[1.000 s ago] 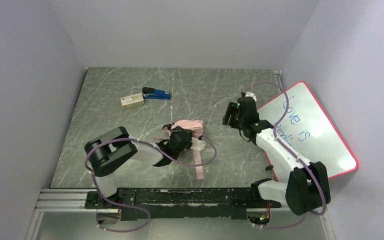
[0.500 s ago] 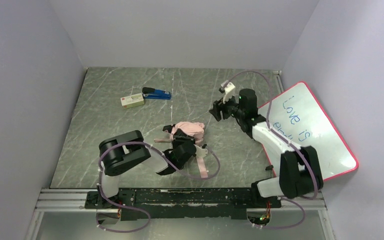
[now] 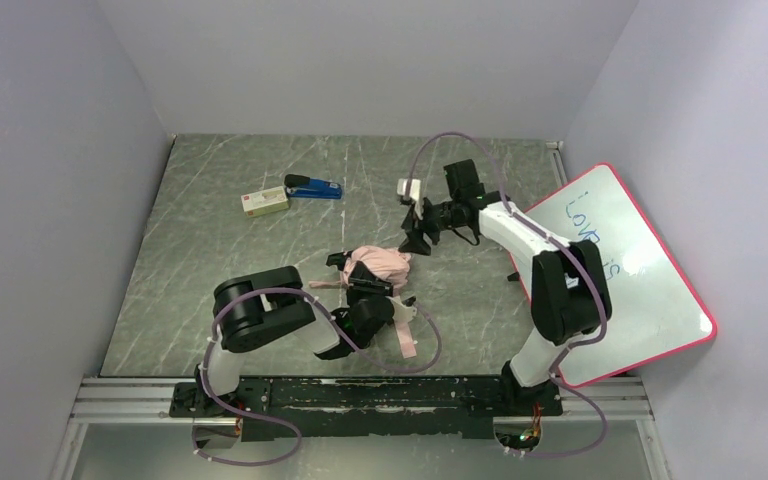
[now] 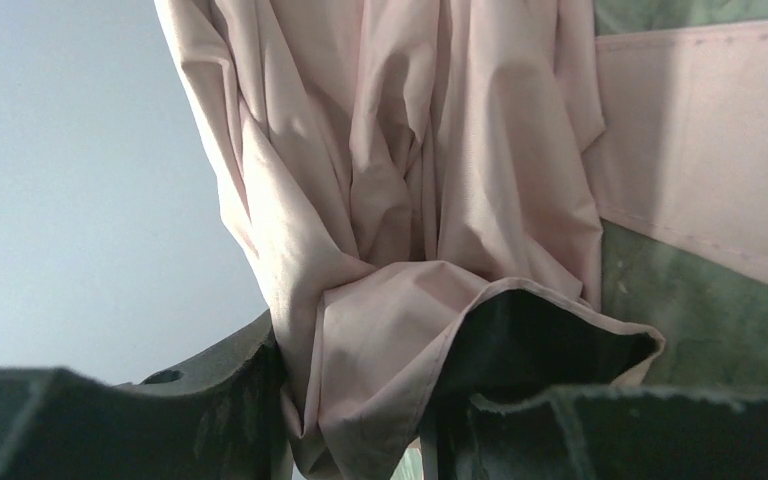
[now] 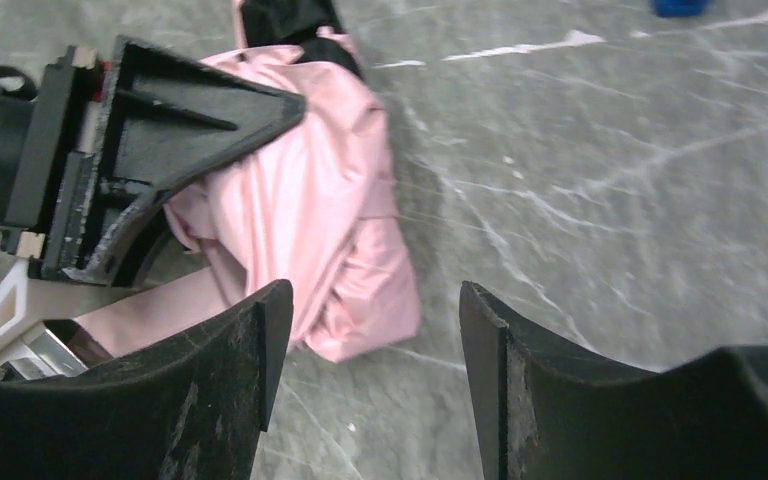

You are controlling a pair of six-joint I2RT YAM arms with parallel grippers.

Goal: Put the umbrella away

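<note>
The umbrella (image 3: 382, 263) lies crumpled as a pale pink bundle at mid-table, its long strap (image 3: 407, 338) trailing toward the near edge. My left gripper (image 3: 363, 282) reaches into it from the near side. In the left wrist view pink fabric (image 4: 380, 230) is bunched between the two dark fingers (image 4: 210, 400), so my left gripper (image 4: 370, 420) is shut on it. The strap (image 4: 700, 150) crosses at the right. My right gripper (image 3: 415, 240) hovers just right of the bundle. In the right wrist view it (image 5: 375, 380) is open and holds nothing, with the umbrella (image 5: 310, 200) just ahead.
A blue stapler (image 3: 313, 187) and a small pale box (image 3: 264, 201) lie at the back left. A pink-framed whiteboard (image 3: 650, 290) leans at the right edge of the table. Grey walls close in the table on three sides.
My right arm has swung left from beside the whiteboard to just beside the umbrella. My left gripper has barely moved, still in the fabric.
</note>
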